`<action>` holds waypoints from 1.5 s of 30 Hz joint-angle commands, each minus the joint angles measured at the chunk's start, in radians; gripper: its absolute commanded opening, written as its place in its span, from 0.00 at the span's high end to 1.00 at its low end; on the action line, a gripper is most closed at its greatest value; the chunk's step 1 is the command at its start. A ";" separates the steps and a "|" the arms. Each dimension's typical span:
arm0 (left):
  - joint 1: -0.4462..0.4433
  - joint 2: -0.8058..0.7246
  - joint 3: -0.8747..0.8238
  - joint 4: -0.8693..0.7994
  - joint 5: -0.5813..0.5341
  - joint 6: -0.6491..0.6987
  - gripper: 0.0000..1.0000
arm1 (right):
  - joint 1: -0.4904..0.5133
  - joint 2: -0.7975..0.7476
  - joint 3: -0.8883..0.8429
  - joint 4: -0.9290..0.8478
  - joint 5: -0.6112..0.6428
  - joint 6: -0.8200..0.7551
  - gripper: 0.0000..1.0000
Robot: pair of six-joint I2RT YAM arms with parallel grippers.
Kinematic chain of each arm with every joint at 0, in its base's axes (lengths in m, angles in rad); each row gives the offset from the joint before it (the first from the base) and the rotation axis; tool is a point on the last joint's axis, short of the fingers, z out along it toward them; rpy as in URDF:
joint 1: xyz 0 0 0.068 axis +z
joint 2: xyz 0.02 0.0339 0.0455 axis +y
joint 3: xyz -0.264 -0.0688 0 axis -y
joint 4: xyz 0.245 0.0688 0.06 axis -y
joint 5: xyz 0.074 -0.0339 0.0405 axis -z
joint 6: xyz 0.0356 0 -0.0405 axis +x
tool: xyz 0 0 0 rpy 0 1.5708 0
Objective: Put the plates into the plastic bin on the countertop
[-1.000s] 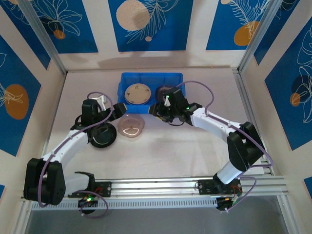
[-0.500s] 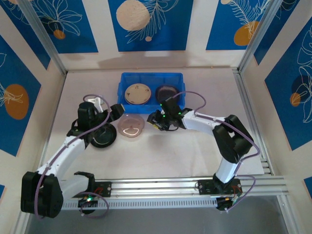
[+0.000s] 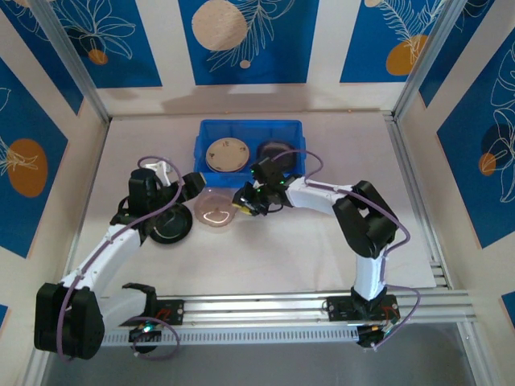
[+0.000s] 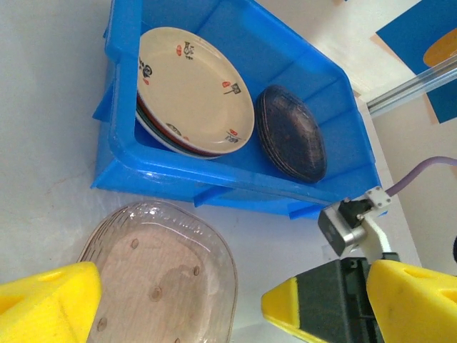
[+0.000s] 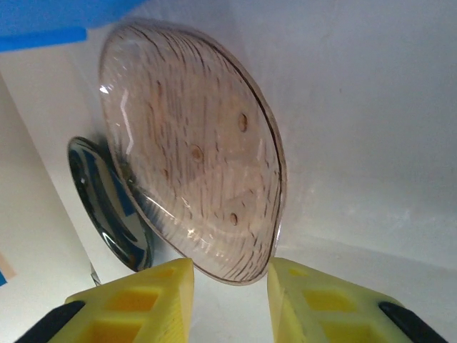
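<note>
Your right pincer [image 3: 241,203] has swung off the front rim of the blue bin [image 3: 249,125] and come down toward the left, and that arm's elbow is now folded in close. Your left pincer [image 3: 191,181] sits where it was half a second ago. No plate has shifted.

Right pincer: the jaws are narrow and closing in. In the right wrist view the rim of the smoky plate [image 5: 193,157] sits in the gap between the yellow fingertips [image 5: 153,286]. You can't tell if they pinch it yet. The plate lies flat on the counter [image 3: 282,249], straight ahead of this pincer. Only its near edge is between the fingers. The black plate [image 5: 107,207] is past the smoky one, on its far side from this pincer. It is just beside it, touching or not you can't tell.

Left pincer: the jaws are wide and hold nothing. It hangs over the smoky plate's other edge, facing the right pincer across the plate. In the left wrist view the smoky plate [image 4: 157,279] is right below and between its fingers. The black plate [image 3: 170,225] is behind this pincer, under the forearm.

The bin is just beyond both pincers, its front wall near the smoky plate but apart from it. Inside, a cream plate [image 4: 196,89] tops a short stack on the left-pincer side. A short stack of dark plates [image 4: 291,134] lies on the right-pincer side. The two are just beside each other.
</note>
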 commanded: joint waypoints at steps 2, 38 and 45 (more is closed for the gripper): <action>-0.006 0.013 0.017 -0.025 0.009 0.034 0.05 | 0.030 0.036 0.048 -0.055 -0.052 0.007 0.67; 0.022 0.077 -0.020 0.046 0.048 0.031 0.04 | 0.017 0.206 0.185 -0.170 -0.095 0.023 0.87; 0.023 0.063 -0.016 0.033 0.049 0.035 0.04 | 0.018 0.189 0.187 -0.180 -0.088 0.004 0.99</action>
